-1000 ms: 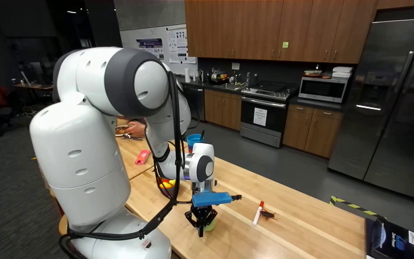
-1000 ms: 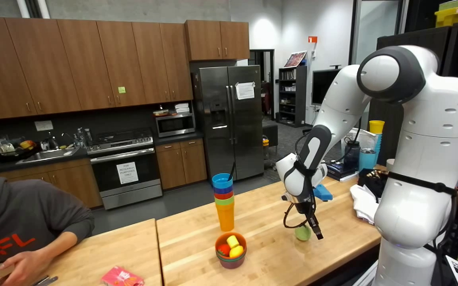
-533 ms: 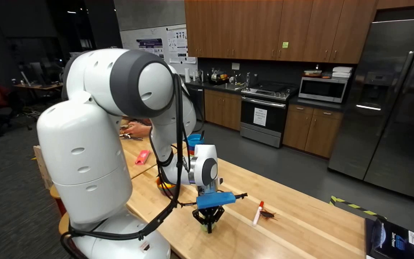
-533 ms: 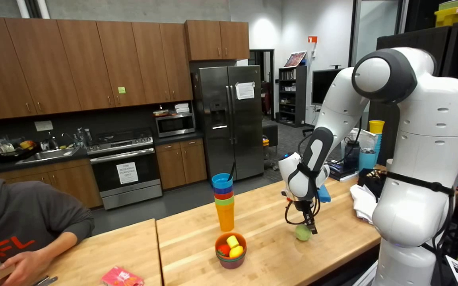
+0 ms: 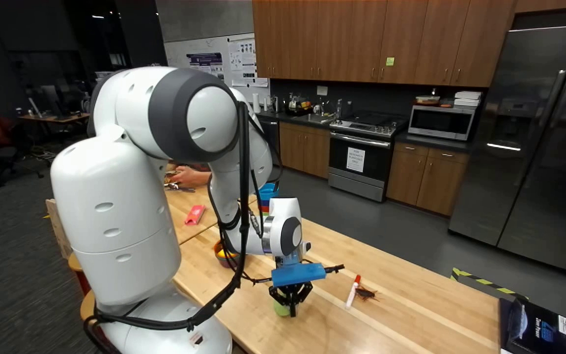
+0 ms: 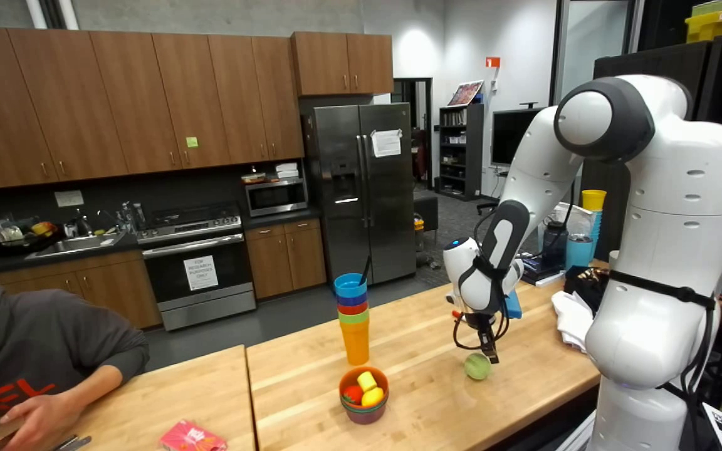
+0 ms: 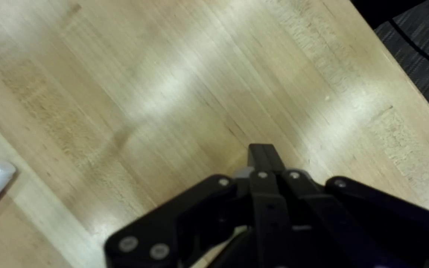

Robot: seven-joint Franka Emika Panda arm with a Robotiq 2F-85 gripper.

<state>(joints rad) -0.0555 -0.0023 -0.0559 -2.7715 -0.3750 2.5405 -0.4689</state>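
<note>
Both ext. views face cabinets [image 5: 352, 42] across tbl [image 6: 423, 407]; wrist's close above.

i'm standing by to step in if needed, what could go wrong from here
The gripper is shut with its tips close to the green thing, which looks round; a nudge might set it rolling.

A black cable hangs in a loose sweep along the arm, so it could snag.

The cups stand in a tall, narrow stack; a wide swing might topple them.
</note>
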